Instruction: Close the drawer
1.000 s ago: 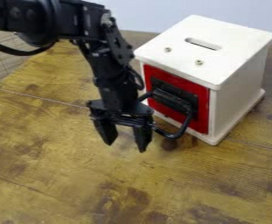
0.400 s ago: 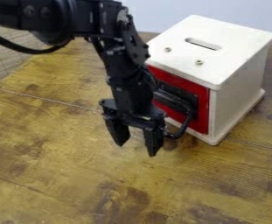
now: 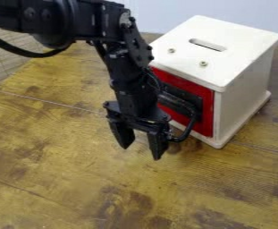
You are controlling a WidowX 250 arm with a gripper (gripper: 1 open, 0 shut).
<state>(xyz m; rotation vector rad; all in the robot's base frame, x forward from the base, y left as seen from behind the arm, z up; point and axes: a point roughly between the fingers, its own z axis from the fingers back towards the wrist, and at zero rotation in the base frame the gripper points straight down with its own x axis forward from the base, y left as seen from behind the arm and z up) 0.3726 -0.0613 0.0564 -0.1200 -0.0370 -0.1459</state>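
Camera view shows the black gripper, jaws spread apart and pointing down at the wooden table, now closer to the red drawer in the cream-white box than a second ago.

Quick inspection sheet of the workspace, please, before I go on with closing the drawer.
Surface: worn wooden table, scuffed, bare in front.
Job's things: drawer, red front, black loop handle; it looks nearly flush with the cream-white box.
Clutter: nothing seen.
Grippers: gripper open, pointing down, fingers empty, just in front of the handle.
Cables: black cable looping off the arm, upper left.
Surroundings: pale wall behind.
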